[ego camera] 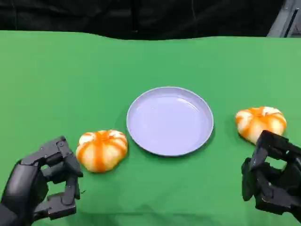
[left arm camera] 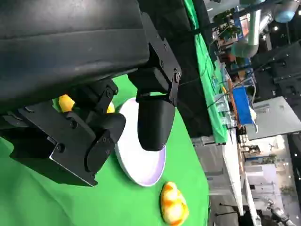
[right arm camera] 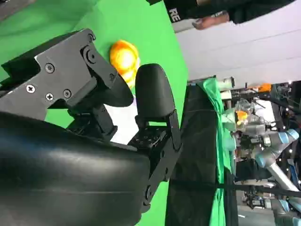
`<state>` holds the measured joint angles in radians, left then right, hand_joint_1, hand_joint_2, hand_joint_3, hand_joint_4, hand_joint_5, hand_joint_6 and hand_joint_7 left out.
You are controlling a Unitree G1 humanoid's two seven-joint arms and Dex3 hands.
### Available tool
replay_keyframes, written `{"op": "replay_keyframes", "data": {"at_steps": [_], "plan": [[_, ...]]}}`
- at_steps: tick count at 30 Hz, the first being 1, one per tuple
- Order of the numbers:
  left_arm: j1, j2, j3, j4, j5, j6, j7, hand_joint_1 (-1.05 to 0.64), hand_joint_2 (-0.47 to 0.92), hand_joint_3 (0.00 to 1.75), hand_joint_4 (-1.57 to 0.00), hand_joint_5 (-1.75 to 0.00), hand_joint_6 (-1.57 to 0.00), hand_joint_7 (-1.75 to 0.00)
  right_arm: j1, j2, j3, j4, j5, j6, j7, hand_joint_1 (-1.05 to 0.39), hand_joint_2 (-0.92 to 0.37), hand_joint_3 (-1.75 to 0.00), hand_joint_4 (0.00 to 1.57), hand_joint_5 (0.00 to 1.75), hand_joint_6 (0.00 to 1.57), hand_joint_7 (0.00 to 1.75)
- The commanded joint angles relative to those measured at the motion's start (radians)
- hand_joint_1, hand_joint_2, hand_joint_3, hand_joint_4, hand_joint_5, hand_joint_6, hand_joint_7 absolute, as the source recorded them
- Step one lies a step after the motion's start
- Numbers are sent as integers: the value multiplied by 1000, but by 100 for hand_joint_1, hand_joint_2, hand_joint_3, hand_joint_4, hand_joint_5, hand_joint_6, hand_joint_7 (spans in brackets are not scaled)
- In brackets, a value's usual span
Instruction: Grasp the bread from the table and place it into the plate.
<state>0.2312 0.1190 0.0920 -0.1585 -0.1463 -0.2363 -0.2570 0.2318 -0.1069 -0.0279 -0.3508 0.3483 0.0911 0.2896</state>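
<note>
The surface (ego camera: 56, 84) is covered in green cloth and is seen to carry every item. Near its middle a lilac plate (ego camera: 170, 120) lies flat, with nothing on it.

The left robot hand (ego camera: 44, 186) is positioned at the near left, raised clear of the cloth. Its fingers (ego camera: 70, 165) are parted and curved toward the middle of the surface, and nothing is held. It is separated from the nearest bun by a narrow gap. The right robot hand (ego camera: 273, 179) is found at the near right, nearly closed with nothing in it, its upper fingers (ego camera: 270, 141) overlapping the near edge of the other bun in the head view; contact cannot be confirmed.

Two bread buns, cream-white with orange stripes, are noted. The left bread (ego camera: 101, 149) rests just beside the plate's near-left rim, between plate and left robot hand. The right bread (ego camera: 260, 121) rests to the right of the plate, apart from it.

A person's hand (right arm camera: 212, 20) is visible beyond the surface in the right wrist view.
</note>
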Motion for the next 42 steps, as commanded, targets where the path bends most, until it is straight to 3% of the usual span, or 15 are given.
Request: {"op": "replay_keyframes", "data": {"at_steps": [1,2,5,9,24,25,26,27,28,31,34,42], "plan": [[0,7,12,7,-6,-16,4,7,52,141,-96,-175,-74,-175,0,-2,-13,-14,13,8,-4,-2,-56,-126,98,175,68,175],[0,7,12,7,-6,-16,4,7,52,141,-96,-175,-74,-175,1,-1,-13,-15,12,9,-4,-2,-56,-126,98,175,68,175],[-21,6,30,14,11,-28,30,5,51,140,-93,-175,-71,-175,-21,-25,-1,36,-80,-91,11,-3,-56,-125,93,175,67,175],[-28,9,32,19,28,-33,40,4,51,140,-89,-175,-68,-175,-33,-26,-8,74,-94,-142,34,-3,-58,-123,88,175,64,174],[-34,11,29,21,82,-49,68,9,52,134,-82,-175,-63,-172,-42,-29,-19,94,-125,-163,31,-2,-67,-110,86,175,63,172],[-59,68,29,-28,297,-103,138,9,52,134,-82,-175,-63,-172,-43,-26,-15,92,-140,-162,19,-2,-67,-109,86,175,63,172],[-77,109,28,-65,462,-144,192,-37,72,76,-45,-103,-48,-96,-45,-24,-12,90,-151,-162,9,1,-69,-108,83,175,61,171],[-90,137,27,-89,577,-171,232,-53,82,51,-39,-65,-51,-54,-46,-22,-10,89,-159,-162,3,2,-70,-108,82,175,60,170],[-96,150,25,-101,640,-185,256,-63,88,35,-36,-41,-53,-27,-46,-20,-10,88,-164,-162,0,3,-70,-107,82,175,60,170],[-95,149,18,-97,674,-188,286,-69,92,25,-35,-25,-55,-10,-46,-18,-10,88,-167,-161,0,3,-71,-106,82,175,60,170],[-195,242,-20,-91,884,-107,254,-83,92,24,-25,-16,-46,-2,-49,-29,-12,85,-165,-162,9,2,-73,-102,80,175,59,168],[-282,302,-131,-28,1054,17,223,-90,92,26,-19,-9,-42,0,-31,-47,-14,31,-176,-112,-1,-1,-74,-96,77,175,59,164]]}}
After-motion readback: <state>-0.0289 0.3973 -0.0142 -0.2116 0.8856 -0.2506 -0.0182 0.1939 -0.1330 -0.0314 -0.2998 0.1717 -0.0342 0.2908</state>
